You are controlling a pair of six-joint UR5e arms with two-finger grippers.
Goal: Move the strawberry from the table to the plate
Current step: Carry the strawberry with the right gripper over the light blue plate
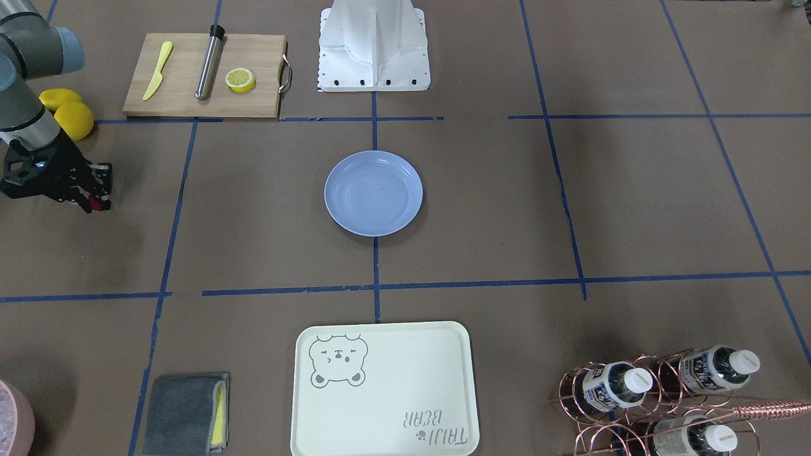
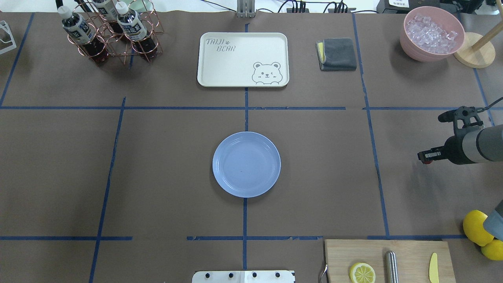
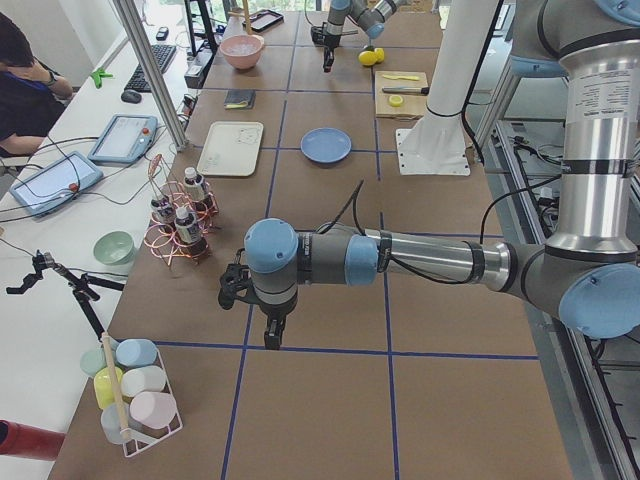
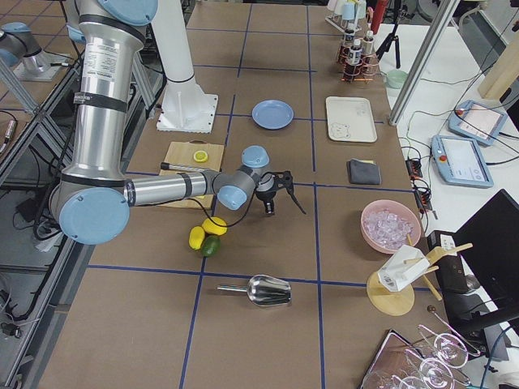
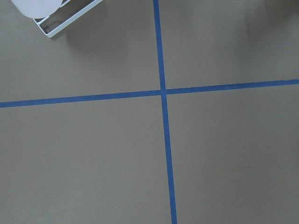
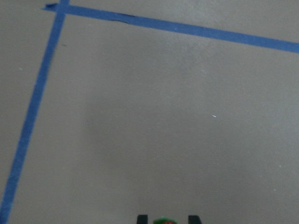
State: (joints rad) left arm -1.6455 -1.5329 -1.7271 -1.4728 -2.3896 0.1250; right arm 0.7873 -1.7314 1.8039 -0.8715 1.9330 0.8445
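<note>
**Front-facing view.** The black two-finger right gripper (image 1: 98,201) sits at the view's left edge. Its fingers are clamped on the small dark-red strawberry with a green cap (image 1: 95,203). We place the round glossy light-blue plate (image 1: 373,193) well apart from those fingers, toward the middle of the brown paper-covered table with blue tape lines (image 1: 507,190). Two whole yellow lemons (image 1: 66,113) lie near the fingers, on the robot-base side. Past them, a pale wooden cutting board (image 1: 190,95) bears a cut lemon half (image 1: 241,80).

**Overhead view.** The right gripper enters from the right edge with its fingertips turned toward the plate, and red shows between them. The cream rectangular bear tray (image 2: 243,59) and the pink bowl of ice cubes (image 2: 432,33) lie well apart from the fingers.

**Left side view.** The left gripper (image 3: 272,335) hangs on the near arm, pointing down, just beside a blue tape line. We cannot tell whether its fingers are apart or together. A copper wire rack of bottles (image 3: 180,225) stands near them.

**Right side view.** The right gripper points down at the table, with the lemons near it. The berry is too small to make out here.

**Left wrist view.** We see only the table, a blue tape crossing (image 5: 163,91) and the corner of a white rack with a pale cup; the fingers lie outside the frame.

**Right wrist view.** Two black fingertips (image 6: 142,219) show at the bottom edge, with the strawberry's green cap between them.
</note>
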